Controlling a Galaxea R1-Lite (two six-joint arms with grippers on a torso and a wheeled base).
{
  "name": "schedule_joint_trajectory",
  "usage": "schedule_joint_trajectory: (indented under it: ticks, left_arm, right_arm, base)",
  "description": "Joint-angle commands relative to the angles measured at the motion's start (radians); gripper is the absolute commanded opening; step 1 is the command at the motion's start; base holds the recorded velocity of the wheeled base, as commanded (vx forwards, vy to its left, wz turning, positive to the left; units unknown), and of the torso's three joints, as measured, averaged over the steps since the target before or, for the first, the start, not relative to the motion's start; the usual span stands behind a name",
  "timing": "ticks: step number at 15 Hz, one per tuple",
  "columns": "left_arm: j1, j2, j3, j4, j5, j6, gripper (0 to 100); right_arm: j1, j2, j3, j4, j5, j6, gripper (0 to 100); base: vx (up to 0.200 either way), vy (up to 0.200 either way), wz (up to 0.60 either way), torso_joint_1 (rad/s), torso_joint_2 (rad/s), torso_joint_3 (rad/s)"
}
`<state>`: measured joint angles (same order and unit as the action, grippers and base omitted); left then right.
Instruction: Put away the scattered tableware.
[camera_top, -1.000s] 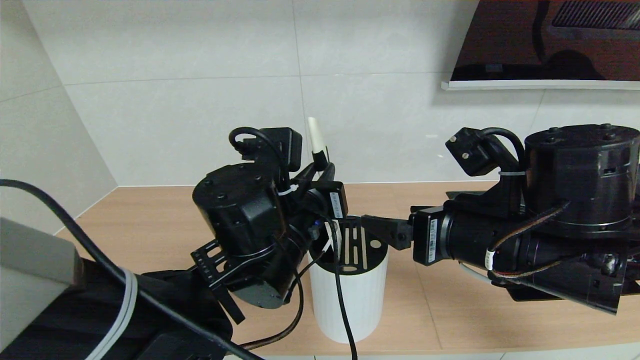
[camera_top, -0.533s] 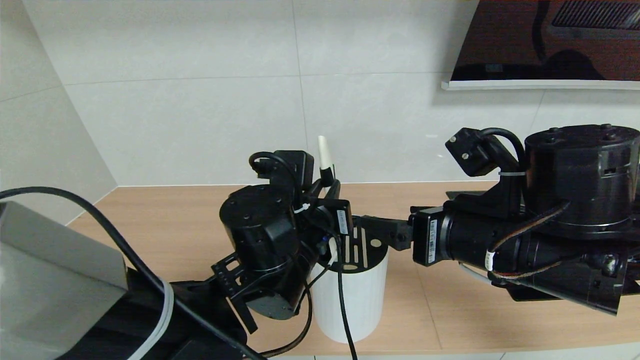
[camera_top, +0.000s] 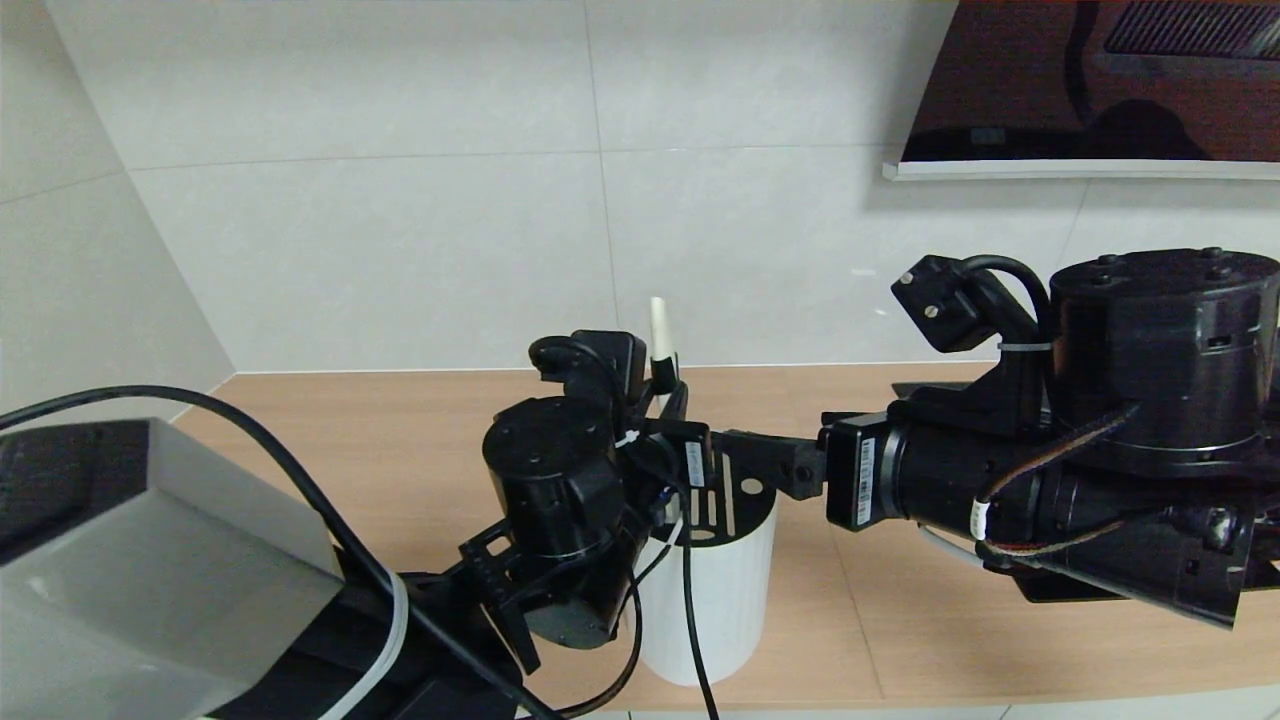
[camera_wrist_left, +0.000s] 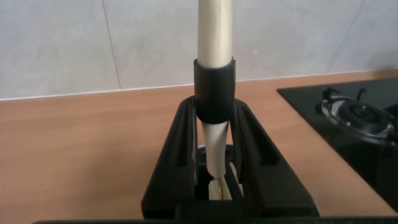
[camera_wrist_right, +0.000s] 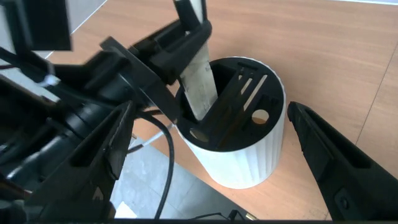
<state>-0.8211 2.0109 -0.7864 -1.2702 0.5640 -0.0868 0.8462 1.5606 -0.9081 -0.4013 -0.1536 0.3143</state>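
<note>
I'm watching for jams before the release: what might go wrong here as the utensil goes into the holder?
1. The utensil in the left gripper enters tilted, close beside the black slotted insert. Its end may catch there and jam.
2. The right gripper stands open either side of the white holder, not clamping it, so a sideways push could tip or slide it.
</note>
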Motion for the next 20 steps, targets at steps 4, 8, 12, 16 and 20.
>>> schedule_joint_trajectory:
  ticks: [4, 8, 12, 16, 20]
  left_arm:
    - [-0.006, 0.042, 0.007, -0.018, 0.008, 0.001, 0]
    - [-0.02, 0.091, 0.007, -0.051, 0.059, 0.001, 0]
    - [-0.02, 0.095, 0.036, -0.051, 0.059, 0.002, 0]
    - [-0.021, 0.101, 0.036, -0.051, 0.06, 0.002, 0]
    - [-0.023, 0.095, 0.049, -0.051, 0.06, 0.004, 0]
  right_arm:
    - [0.001, 0.001, 0.0, -0.001, 0.0, 0.0, 100]
    - [0.001, 0.001, 0.0, -0.001, 0.0, 0.0, 100]
    - [0.001, 0.001, 0.0, -0.001, 0.0, 0.0, 100]
    - [0.001, 0.001, 0.002, -0.001, 0.0, 0.0, 100]
    - [0.001, 0.001, 0.002, -0.001, 0.0, 0.0, 100]
  base:
    - [0.0, 0.0, 0.0, 0.0, 0.0, 0.0]
    - [0.0, 0.0, 0.0, 0.0, 0.0, 0.0]
    - [0.0, 0.0, 0.0, 0.0, 0.0, 0.0]
    - [0.0, 0.0, 0.0, 0.0, 0.0, 0.0]
    - [0.0, 0.0, 0.0, 0.0, 0.0, 0.0]
